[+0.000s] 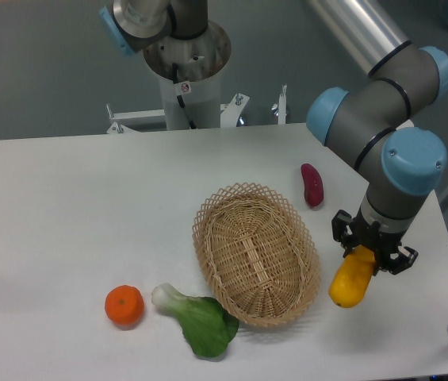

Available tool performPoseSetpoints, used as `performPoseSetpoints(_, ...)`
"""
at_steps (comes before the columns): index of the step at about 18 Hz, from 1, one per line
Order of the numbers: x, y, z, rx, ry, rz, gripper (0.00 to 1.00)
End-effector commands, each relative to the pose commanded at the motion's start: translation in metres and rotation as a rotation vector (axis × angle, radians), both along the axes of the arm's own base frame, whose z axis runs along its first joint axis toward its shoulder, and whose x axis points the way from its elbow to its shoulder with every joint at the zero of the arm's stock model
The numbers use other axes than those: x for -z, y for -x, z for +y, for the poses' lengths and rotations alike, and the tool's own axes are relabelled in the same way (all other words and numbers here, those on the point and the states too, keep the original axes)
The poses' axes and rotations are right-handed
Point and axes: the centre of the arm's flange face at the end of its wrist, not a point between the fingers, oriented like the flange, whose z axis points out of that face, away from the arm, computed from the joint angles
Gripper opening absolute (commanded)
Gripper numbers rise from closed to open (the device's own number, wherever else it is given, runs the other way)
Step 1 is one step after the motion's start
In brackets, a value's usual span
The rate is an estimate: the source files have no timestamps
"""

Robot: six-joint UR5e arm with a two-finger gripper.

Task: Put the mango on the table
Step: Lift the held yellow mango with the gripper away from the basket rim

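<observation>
The mango [348,281] is a smooth yellow-orange oval at the right of the white table [73,214], just right of the wicker basket. My gripper [370,251] comes down from above and its dark fingers are closed around the mango's upper end. The mango tilts down to the left; whether its lower end touches the tabletop I cannot tell.
An oval woven basket [256,252] stands mid-table with nothing showing inside. A dark red sweet potato [312,185] lies behind it to the right. A round orange [124,305] and a green leafy vegetable [197,319] lie front left. The table's right edge is close to the mango.
</observation>
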Motion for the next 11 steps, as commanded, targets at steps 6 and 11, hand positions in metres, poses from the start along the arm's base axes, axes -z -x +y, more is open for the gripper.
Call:
performPoseSetpoints(6, -0.001, -0.006, 0.005, -0.002, -0.007, -0.005, 0.39)
performPoseSetpoints(11, 0.000, -0.021, 0.022, 0.004, -0.021, -0.016, 0.40)
